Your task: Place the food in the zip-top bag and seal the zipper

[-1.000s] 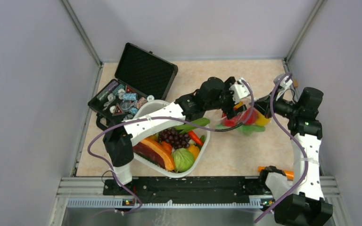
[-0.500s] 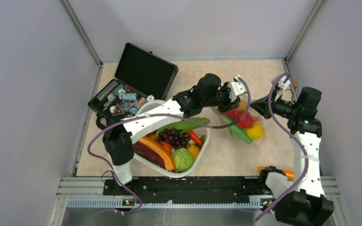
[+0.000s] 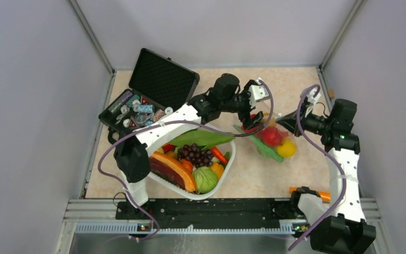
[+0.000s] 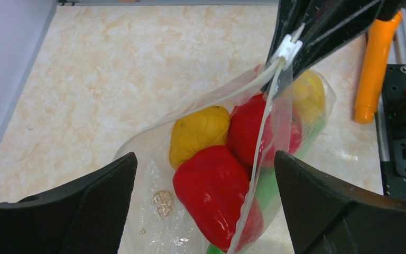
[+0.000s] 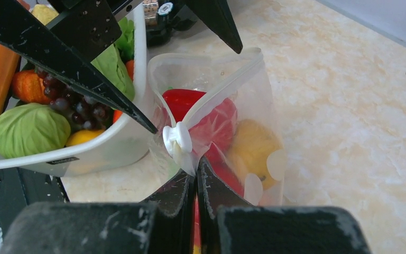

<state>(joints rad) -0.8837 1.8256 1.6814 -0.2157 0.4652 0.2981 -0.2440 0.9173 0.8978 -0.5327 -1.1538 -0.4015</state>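
Currently right gripper (image 5: 195, 177) clenched on zip-top bag (image 5: 267, 95) corner beside white slider (image 5: 177, 138), left gripper (image 4: 205, 156) splayed, empty; left should pinch slider, draw along zipper (image 5: 217, 95).

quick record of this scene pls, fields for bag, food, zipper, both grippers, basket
zip-top bag: right of the white basket, mouth open
food: red pieces, a yellow one and some green, inside the bag
zipper: unsealed, tracks apart, white slider at the pinched end
left gripper: open above the bag, holding nothing
right gripper: shut on the bag's edge beside the slider
white basket: holds cabbage, grapes and other produce
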